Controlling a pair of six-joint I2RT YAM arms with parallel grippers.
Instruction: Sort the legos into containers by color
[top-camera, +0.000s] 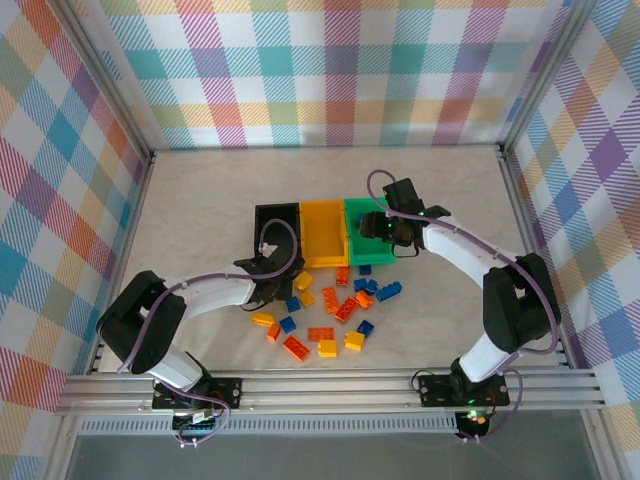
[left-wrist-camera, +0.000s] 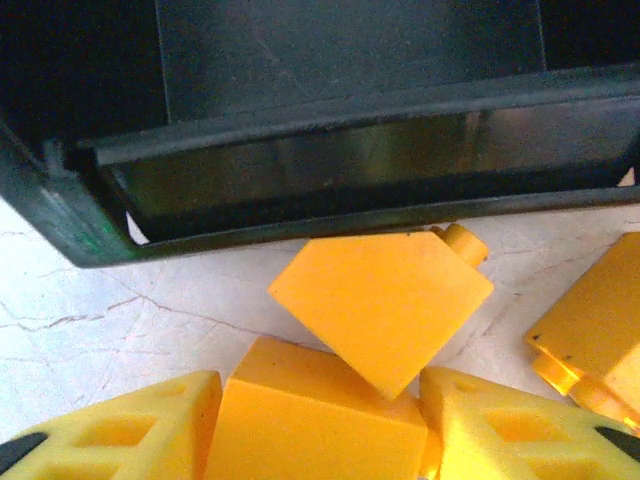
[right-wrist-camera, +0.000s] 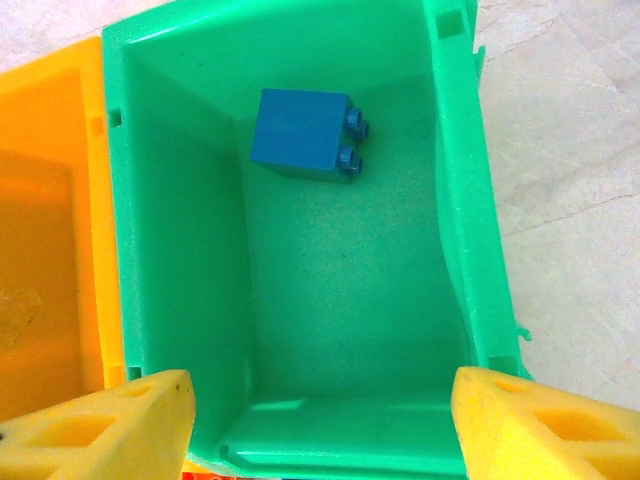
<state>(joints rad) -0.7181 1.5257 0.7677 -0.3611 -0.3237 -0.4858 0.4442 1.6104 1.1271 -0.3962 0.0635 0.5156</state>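
Left tool (left-wrist-camera: 320, 405) is clamped on a yellow brick (left-wrist-camera: 320, 430) at bottom centre, facing the black bin (left-wrist-camera: 350, 160) across the top of the frame, judged its destination. A second yellow brick (left-wrist-camera: 385, 300) lies tilted just above; contact unconfirmed. Right tool (right-wrist-camera: 322, 400) stands apart and empty over the green bin (right-wrist-camera: 180, 220), placed there for depositing blue. One blue brick (right-wrist-camera: 300, 135) lies inside, upper centre. Other bricks (top-camera: 330, 320) lie loose on the desk (top-camera: 200, 200), below the bins.

You have three bins joined in a row at mid-table: left bin (top-camera: 277, 210), middle bin (top-camera: 322, 238), right bin (top-camera: 357, 250). One brick (right-wrist-camera: 300, 148) lies in the right bin, toward its far wall, with the right gripper (top-camera: 388, 228) above that bin. Loose bricks (top-camera: 321, 333) lie scattered on the table (top-camera: 200, 190) near of the row. The left gripper (top-camera: 268, 285) sits just near of the left bin, a held brick (left-wrist-camera: 320, 425) between its fingers and a tilted brick (left-wrist-camera: 385, 295) between that and the bin.
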